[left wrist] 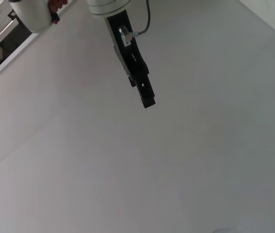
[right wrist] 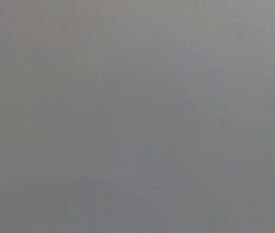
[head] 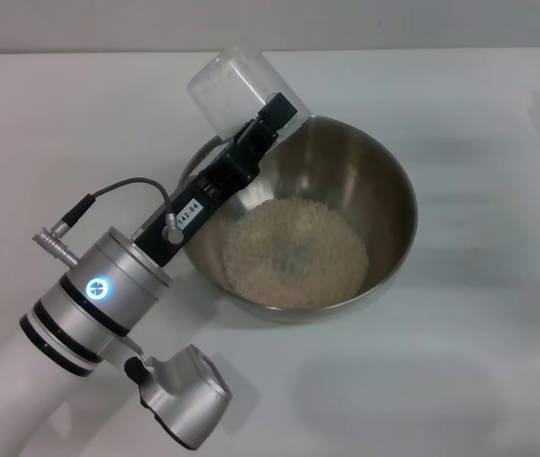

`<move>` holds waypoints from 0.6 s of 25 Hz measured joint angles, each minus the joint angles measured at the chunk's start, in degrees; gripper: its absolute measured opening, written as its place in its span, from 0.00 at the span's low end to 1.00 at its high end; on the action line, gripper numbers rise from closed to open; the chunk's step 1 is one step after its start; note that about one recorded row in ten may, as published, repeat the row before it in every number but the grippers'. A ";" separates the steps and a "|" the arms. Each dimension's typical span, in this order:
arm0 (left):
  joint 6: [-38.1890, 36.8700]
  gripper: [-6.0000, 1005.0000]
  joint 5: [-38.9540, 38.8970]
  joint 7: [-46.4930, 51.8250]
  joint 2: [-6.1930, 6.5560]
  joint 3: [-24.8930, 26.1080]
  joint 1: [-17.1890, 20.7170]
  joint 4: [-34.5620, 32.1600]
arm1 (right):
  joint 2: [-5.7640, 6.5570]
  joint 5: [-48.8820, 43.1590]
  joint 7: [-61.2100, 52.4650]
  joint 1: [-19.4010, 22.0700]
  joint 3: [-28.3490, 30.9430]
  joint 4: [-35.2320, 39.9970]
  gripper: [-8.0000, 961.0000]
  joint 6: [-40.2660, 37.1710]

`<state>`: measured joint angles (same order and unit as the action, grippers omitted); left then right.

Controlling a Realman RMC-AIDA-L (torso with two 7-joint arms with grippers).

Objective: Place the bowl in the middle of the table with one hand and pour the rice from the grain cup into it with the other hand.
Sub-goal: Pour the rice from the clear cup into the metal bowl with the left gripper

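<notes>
- The rice (head: 293, 252) sits in a pile at the bottom of the bowl (head: 384, 190).
- The bowl is near the middle of the table (head: 479, 381).
- The left gripper (head: 268, 122) is closed on the cup (head: 231, 86), tipped at the bowl's 10 o'clock rim.
- The right gripper is empty.

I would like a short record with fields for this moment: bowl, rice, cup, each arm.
bowl: steel bowl on the white table
rice: pile of rice in the bowl's bottom
grain cup: grain cup tipped at the bowl's far-left rim, looks nearly empty
left gripper: left gripper holds the cup
right gripper: empty
</notes>
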<state>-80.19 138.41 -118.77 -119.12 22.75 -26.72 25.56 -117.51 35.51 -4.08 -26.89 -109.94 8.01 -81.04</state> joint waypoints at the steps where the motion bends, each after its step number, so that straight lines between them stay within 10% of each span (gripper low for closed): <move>1: 0.06 0.10 0.01 0.00 0.00 -0.04 0.01 -0.06 | 0.00 0.00 0.15 0.00 0.00 0.02 0.82 0.00; 10: 0.78 0.11 0.05 3.49 0.04 0.04 0.11 -0.10 | -0.09 -0.01 1.15 -0.02 0.00 0.47 0.82 -0.09; 15: 0.58 0.12 -0.49 24.10 0.01 4.75 2.17 4.16 | -0.09 -0.01 1.17 -0.16 0.03 0.52 0.82 -0.09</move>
<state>-79.61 137.92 -94.67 -119.11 27.51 -24.55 29.73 -117.60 35.50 -2.90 -27.06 -109.92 8.52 -81.13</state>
